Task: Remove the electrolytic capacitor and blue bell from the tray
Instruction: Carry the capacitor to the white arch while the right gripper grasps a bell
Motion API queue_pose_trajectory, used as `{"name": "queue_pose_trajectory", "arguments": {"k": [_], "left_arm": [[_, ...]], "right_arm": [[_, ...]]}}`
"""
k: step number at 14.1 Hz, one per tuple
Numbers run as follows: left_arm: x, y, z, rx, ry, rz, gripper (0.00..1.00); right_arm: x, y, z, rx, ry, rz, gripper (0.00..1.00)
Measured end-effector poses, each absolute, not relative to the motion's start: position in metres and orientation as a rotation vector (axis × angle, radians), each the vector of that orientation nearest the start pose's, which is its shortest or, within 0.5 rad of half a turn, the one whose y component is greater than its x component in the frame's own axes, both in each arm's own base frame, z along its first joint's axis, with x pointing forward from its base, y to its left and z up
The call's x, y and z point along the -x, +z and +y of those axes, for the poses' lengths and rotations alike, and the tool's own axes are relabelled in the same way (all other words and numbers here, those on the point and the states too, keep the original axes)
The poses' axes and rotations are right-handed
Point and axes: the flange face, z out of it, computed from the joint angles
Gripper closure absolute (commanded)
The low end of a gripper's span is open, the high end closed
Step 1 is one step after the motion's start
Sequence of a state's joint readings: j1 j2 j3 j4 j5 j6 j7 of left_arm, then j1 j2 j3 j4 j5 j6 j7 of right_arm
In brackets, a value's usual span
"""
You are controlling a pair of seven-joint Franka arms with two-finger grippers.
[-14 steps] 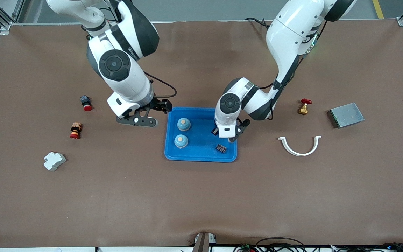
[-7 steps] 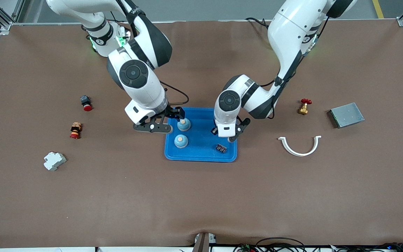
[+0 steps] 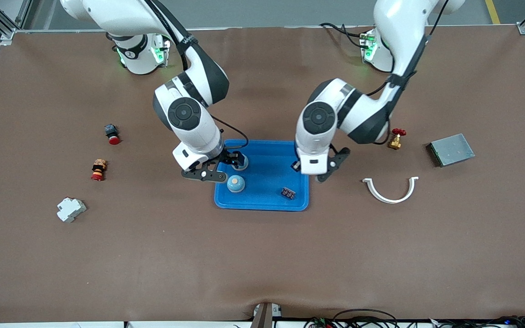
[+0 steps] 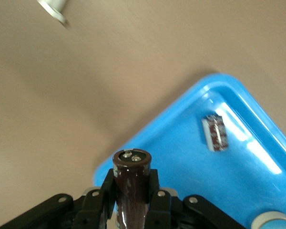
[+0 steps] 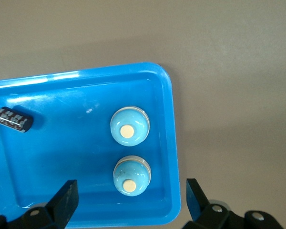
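Note:
A blue tray holds two light-blue bells and a small dark capacitor lying on its side. My right gripper hangs open and empty over the tray's edge at the right arm's end. It is above the bell farther from the front camera. My left gripper is shut on a dark brown cylindrical capacitor, held over the tray's edge at the left arm's end. The front view hides that held capacitor under the left hand.
A white curved clip, a red-handled brass valve and a grey metal box lie toward the left arm's end. Two red-capped buttons and a white block lie toward the right arm's end.
The right gripper has swung from beside the tray to over its bell end. The left gripper, now shut on its capacitor, has drifted from over the tray's inside out to its edge.

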State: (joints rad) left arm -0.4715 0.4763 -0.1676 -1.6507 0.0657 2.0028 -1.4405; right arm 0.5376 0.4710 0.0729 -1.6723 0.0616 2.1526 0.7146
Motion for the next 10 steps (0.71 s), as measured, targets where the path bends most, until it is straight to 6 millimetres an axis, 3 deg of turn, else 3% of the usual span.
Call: {"name": "queue_pose_trajectory", "arguments": {"k": [2, 4, 7, 10], "left_arm": [[-0.554, 0.355, -0.344, 2.803, 0.136, -1.138, 1.00], [-0.565, 0.366, -0.314, 2.797, 0.155, -1.118, 1.00], [-0.568, 0.355, -0.294, 2.791, 0.189, -1.076, 1.00], [-0.582, 0.341, -0.247, 2.807, 0.243, -0.995, 1.00]], "right_arm": [[-0.554, 0.320, 0.384, 3.063, 0.078, 0.227, 0.00], [-0.555, 0.299, 0.386, 3.070, 0.096, 0.229, 0.00], [-0.546, 0.272, 0.396, 3.088, 0.136, 0.203, 0.00], [-0.537, 0.255, 0.406, 3.102, 0.164, 0.175, 0.00]]}}
